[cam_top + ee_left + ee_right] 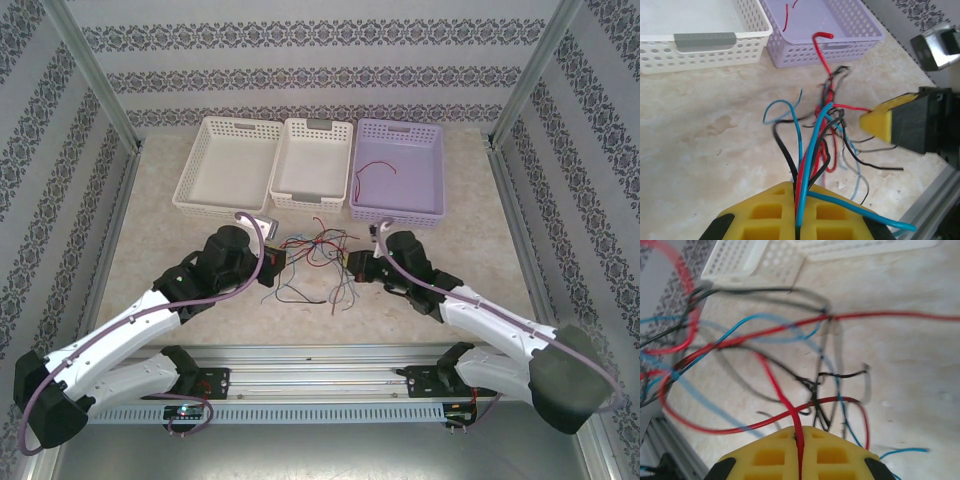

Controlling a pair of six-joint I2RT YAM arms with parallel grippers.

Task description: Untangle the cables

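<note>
The left gripper [799, 194] is clamped shut on the cables [826, 122]: blue, red and black strands run together into the seam between its yellow pads, and one blue strand trails off to the right across the pad face. The right gripper [801, 434] is also closed, pinching a single red cable [782, 395] that rises out of the seam between its pads and leans left into the tangle. A second red strand loops low in front of those pads, and thin black strands knot just above them.

From above, the left gripper [272, 262] and right gripper [356, 268] face each other, with the cables [315, 262] bunched between them above the table [170, 250]. Loose blue, black and red ends fan out from the bunch toward the near edge. In the left wrist view, the right gripper's yellow tip [879, 122] sits at the right edge of the bunch, a red strand leading to it.

Beyond the tangle, three baskets stand side by side: two white baskets [225, 205] [310, 200] and a lilac basket [395, 213] on the right. A red piece [372, 170] lies alone in the lilac basket, well apart from the bunch.
</note>
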